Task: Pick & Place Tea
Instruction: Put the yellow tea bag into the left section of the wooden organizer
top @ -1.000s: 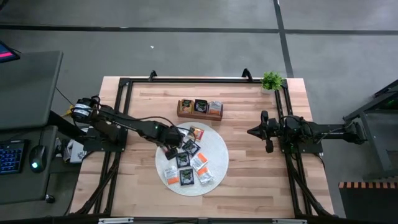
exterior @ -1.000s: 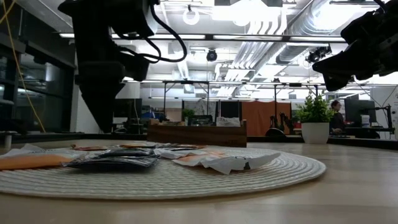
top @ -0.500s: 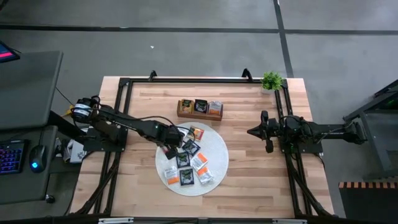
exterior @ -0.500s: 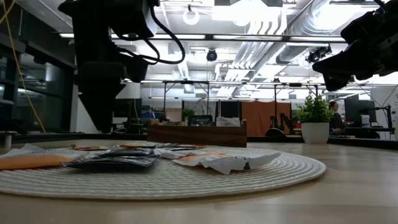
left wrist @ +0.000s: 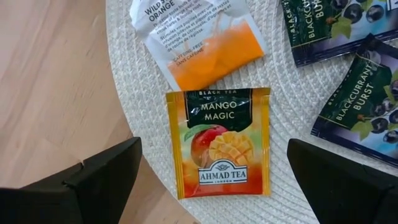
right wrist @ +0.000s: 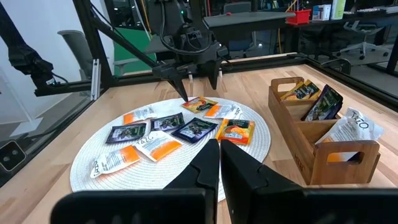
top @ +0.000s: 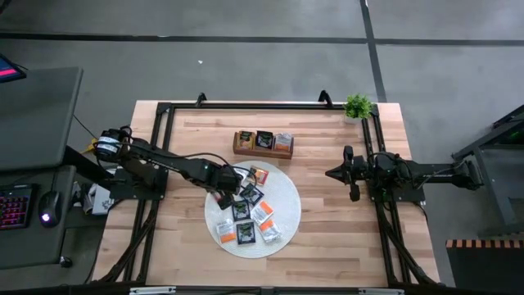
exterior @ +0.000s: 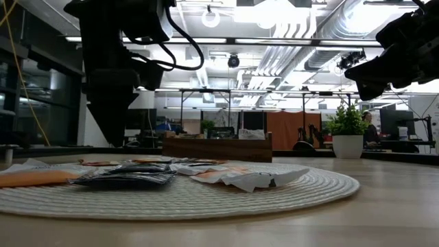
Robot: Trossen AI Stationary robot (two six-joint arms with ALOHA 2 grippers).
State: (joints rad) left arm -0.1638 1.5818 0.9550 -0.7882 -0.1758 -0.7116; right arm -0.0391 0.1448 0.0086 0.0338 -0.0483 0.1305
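My left end effector hangs over the left edge of the round white woven mat, its fingers spread wide with nothing between them. Directly below it lies a Mango Magic tea sachet, orange with a black top band, flat on the mat right at the rim, one corner almost over the bare wooden worktop. Just beyond it rests a white-and-orange Wild Orange sachet, and beside that lie two dark Blackcurrant Burst sachets, one overlapping the other. The other tea sachets are scattered across the mat: black, orange and white ones, some touching. Behind the mat stands the brown wooden three-compartment tray, each compartment already holding sachets; from above I cannot read which kind sits in which, though my right wrist view shows a white one in the nearest compartment and dark ones in the next. My right end effector waits well apart from the mat, out over the right side of the worktop, its fingers pressed together and holding nothing. A small potted plant sits at the far right corner.
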